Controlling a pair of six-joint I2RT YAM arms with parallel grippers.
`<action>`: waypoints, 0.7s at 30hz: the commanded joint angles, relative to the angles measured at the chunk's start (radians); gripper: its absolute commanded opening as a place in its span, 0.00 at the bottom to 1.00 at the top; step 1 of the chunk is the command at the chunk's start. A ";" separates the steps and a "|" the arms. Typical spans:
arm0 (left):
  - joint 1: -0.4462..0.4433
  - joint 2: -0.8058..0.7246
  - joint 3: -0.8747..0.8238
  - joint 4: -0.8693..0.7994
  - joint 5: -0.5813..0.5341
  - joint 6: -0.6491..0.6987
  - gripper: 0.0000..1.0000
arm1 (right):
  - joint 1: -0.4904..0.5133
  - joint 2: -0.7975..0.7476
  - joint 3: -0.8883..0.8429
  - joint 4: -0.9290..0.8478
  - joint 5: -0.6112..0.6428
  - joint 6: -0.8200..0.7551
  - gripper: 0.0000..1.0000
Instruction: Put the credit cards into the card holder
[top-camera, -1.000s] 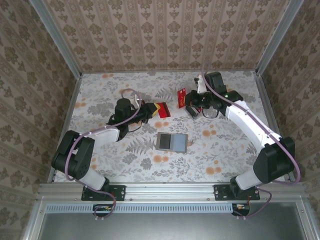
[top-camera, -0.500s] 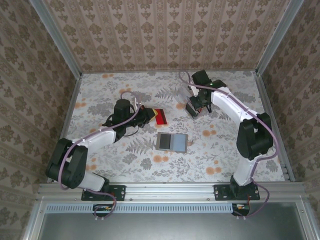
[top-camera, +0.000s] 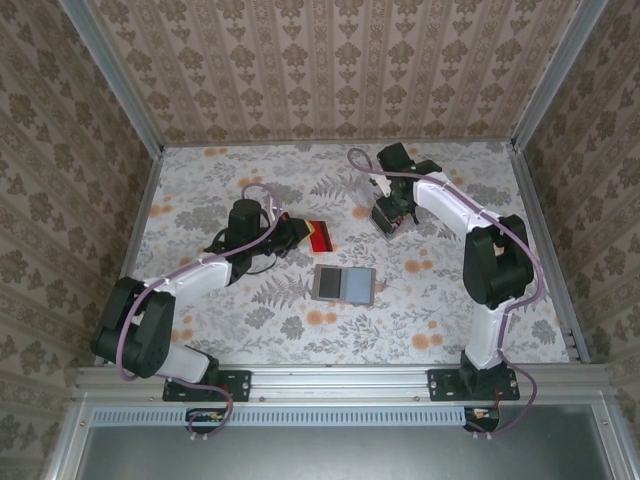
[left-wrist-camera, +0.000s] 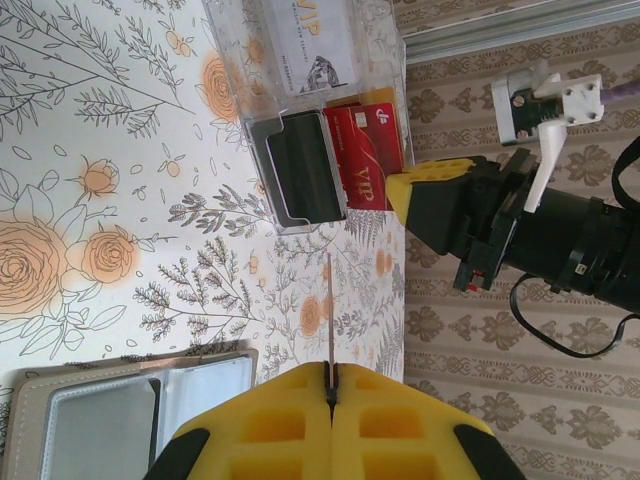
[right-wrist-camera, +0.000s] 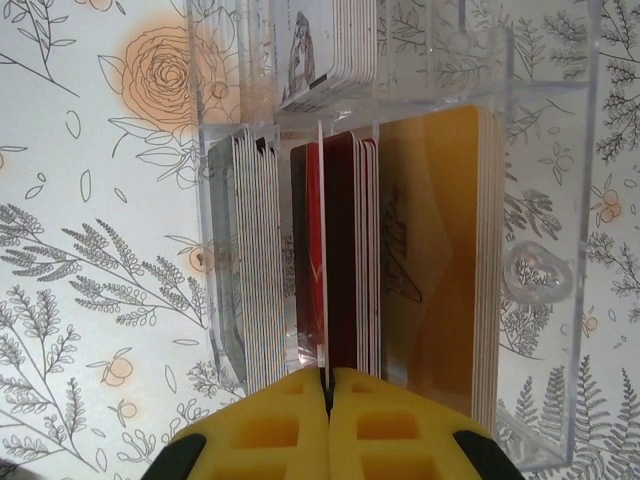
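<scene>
Clamped now with the right gripper on one credit card standing in the clear box, having closed the last bit and folded the elbow in; likely ready to let go. Pinching a second card edge-on in the left gripper, arm stretched well above the table near the open card holder.

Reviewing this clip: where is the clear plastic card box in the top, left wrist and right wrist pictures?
Top external: clear box right of centre, upper middle, under the right pincer.
Left wrist: clear box top centre, red card and black card inside.
Right wrist: clear box central, seen from above, cards on edge.
Shared landmark: the right pincer, shut on a card at the box.
</scene>
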 joint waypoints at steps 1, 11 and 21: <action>0.008 -0.021 0.012 -0.005 -0.006 0.019 0.01 | 0.001 0.019 -0.020 0.023 0.019 -0.024 0.08; 0.008 -0.016 0.014 -0.001 -0.005 0.015 0.01 | 0.041 0.039 -0.074 0.025 -0.061 0.010 0.05; 0.008 -0.017 0.015 -0.004 -0.004 0.013 0.01 | 0.100 0.000 -0.103 0.041 -0.196 0.110 0.06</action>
